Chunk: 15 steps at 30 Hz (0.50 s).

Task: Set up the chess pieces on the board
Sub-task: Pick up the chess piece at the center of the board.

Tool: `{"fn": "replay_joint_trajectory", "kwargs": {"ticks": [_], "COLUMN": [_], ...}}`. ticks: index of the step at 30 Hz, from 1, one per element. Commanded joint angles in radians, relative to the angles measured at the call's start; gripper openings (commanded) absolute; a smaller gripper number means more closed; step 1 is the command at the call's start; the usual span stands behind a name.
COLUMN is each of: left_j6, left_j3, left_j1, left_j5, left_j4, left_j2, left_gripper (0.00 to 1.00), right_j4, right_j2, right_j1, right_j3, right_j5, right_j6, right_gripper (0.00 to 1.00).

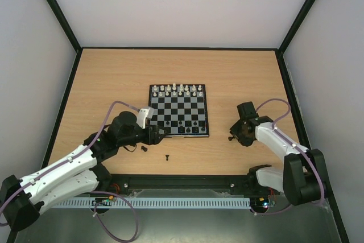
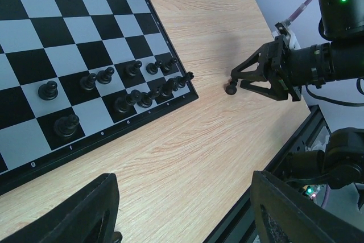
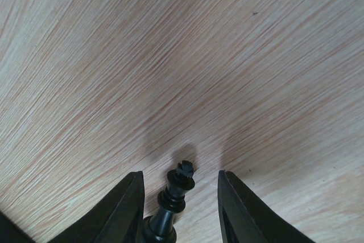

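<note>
The board (image 1: 170,106) lies mid-table, white chess pieces (image 1: 179,90) in its far rows and several black ones (image 1: 186,127) near its front edge. The left wrist view shows the board (image 2: 57,44) and those black pieces (image 2: 102,75). My left gripper (image 1: 154,135) is open and empty over bare wood at the board's near left corner (image 2: 185,197). My right gripper (image 1: 233,135) is low over the table right of the board. Its fingers stand apart around a black king (image 3: 179,189) that leans against the left finger (image 3: 122,209), clear of the right one.
Two loose black pieces lie on the table in front of the board, one (image 1: 144,148) by my left arm and one (image 1: 168,157) nearer the front rail. The right gripper (image 2: 267,72) shows in the left wrist view beside the board's corner.
</note>
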Motion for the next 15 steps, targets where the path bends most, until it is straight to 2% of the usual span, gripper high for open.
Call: {"fn": "replay_joint_trajectory", "kwargs": {"ticks": [1,5,11,15], "left_j6": [0.011,0.009,0.01,0.01], "left_j3": [-0.014,-0.014,-0.011,-0.011], "left_j1": [0.008,0.01,0.012,0.013], "left_j5": [0.016,0.023,0.028,0.029], "left_j4": [0.032,0.043,0.053,0.053], "left_j2": [0.017,0.031,0.047,0.048], "left_gripper": [0.66,0.66,0.65,0.65], "right_j4": [0.003,0.021,0.048,0.075], "right_j2": [0.04,0.06,0.113,0.144], "right_j1": [-0.005,-0.005,-0.005,-0.005], "right_j3": [0.009,0.002,0.001,-0.011], "right_j5": [-0.005,-0.013,-0.029,-0.049], "right_j6": [-0.012,-0.016,-0.03,-0.037], "right_gripper": [0.36,0.35,0.25,0.11]}}
